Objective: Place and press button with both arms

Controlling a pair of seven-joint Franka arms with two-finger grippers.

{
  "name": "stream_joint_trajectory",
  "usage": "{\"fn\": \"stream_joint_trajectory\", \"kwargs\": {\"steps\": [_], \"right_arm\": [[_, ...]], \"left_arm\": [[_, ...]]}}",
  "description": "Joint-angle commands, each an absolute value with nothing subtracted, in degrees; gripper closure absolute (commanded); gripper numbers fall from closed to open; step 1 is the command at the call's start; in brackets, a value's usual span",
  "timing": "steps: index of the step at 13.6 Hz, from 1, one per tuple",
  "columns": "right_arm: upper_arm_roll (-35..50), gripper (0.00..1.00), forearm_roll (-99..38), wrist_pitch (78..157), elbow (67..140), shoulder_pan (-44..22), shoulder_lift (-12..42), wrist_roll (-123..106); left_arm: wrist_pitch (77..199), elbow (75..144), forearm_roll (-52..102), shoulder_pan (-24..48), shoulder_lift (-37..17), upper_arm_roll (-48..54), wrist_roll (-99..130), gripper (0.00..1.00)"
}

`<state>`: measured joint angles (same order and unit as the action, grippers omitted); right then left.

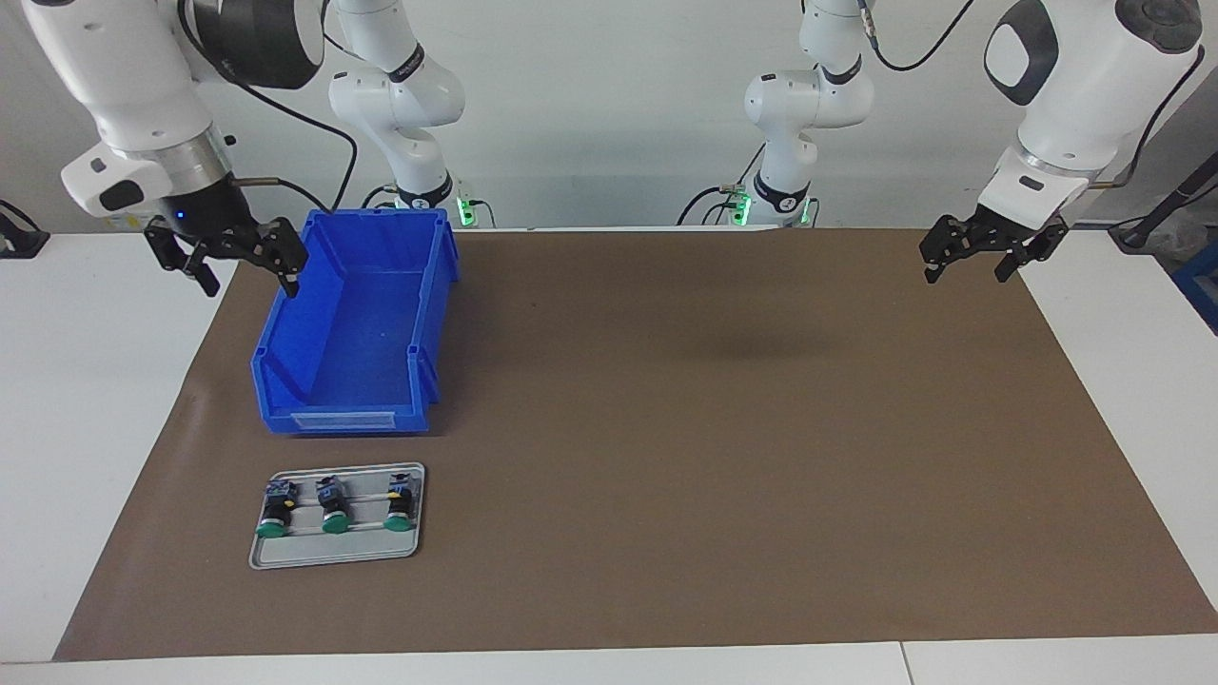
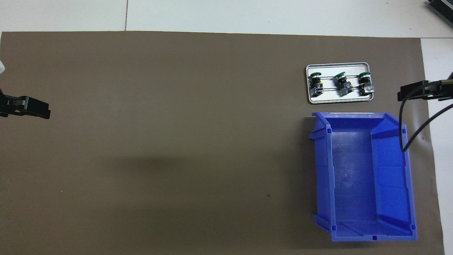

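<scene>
Brown-matted counter [image 1: 666, 457]: three buttons [image 1: 335, 504] lying flat on a grey tray [image 1: 333, 557] beside the blue bin [image 1: 352, 323], caps pointing away from the robots, at the right arm's end; right gripper [image 1: 228, 252] far closer than left gripper [image 1: 985, 249], both with fingers open and empty.

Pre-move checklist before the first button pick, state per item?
1. Three buttons lying in a row on the grey tray: ok.
2. Blue bin empty, nearer the robots than the tray: ok.
3. Right gripper open, holding nothing, raised beside the bin's rim: ok.
4. Left gripper open, holding nothing, over the mat's edge at the left arm's end: ok.
5. Nothing covering the tray from above: ok.
6. Which button is meant: cannot tell, all three look alike.
</scene>
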<state>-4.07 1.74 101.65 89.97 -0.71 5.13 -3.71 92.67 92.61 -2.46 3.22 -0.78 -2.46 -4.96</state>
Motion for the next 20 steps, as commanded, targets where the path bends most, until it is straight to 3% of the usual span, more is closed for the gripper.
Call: {"fn": "stream_joint_trajectory", "kwargs": {"steps": [1, 4, 8, 11, 16, 17, 18, 19, 20], "right_arm": [[-3.3, 0.0, 2.8, 109.7, 86.9, -0.1, 15.3, -8.8], [-3.3, 0.0, 2.3, 118.6, 84.5, 0.4, 24.4, -15.2], [-3.3, 0.0, 1.8, 125.8, 86.4, 0.3, 29.6, -19.8], [-3.3, 0.0, -1.7, 130.5, 89.6, 0.4, 31.9, -22.3], [-3.3, 0.03, -2.3, 130.6, 93.1, 0.8, 31.5, -26.1], [-3.3, 0.08, -2.3, 130.6, 93.2, 1.1, 31.5, -26.1], [-3.3, 0.24, -2.3, 130.7, 93.8, 1.1, 31.4, -26.0], [-3.3, 0.43, -2.5, 130.7, 94.0, 1.1, 31.3, -26.0], [-3.3, 0.69, -2.5, 130.7, 94.1, 1.2, 31.4, -26.0]], "left_arm": [[93.3, 94.4, -2.0, 2.8, 0.8, -2.2, -4.7, 0.0], [93.3, 94.4, -2.0, 2.8, 0.8, -2.2, -4.7, 0.0], [93.3, 94.4, -2.0, 2.8, 0.8, -2.2, -4.7, 0.0], [93.3, 94.4, -2.0, 2.8, 0.8, -2.2, -4.7, 0.0], [93.3, 94.4, -2.0, 2.8, 0.8, -2.2, -4.7, 0.0], [93.3, 94.4, -2.0, 2.8, 0.8, -2.2, -4.7, 0.0], [93.3, 94.4, -2.0, 2.8, 0.8, -2.2, -4.7, 0.0], [93.3, 94.4, -2.0, 2.8, 0.8, -2.2, -4.7, 0.0], [93.3, 94.4, -2.0, 2.8, 0.8, -2.2, -4.7, 0.0]]}}
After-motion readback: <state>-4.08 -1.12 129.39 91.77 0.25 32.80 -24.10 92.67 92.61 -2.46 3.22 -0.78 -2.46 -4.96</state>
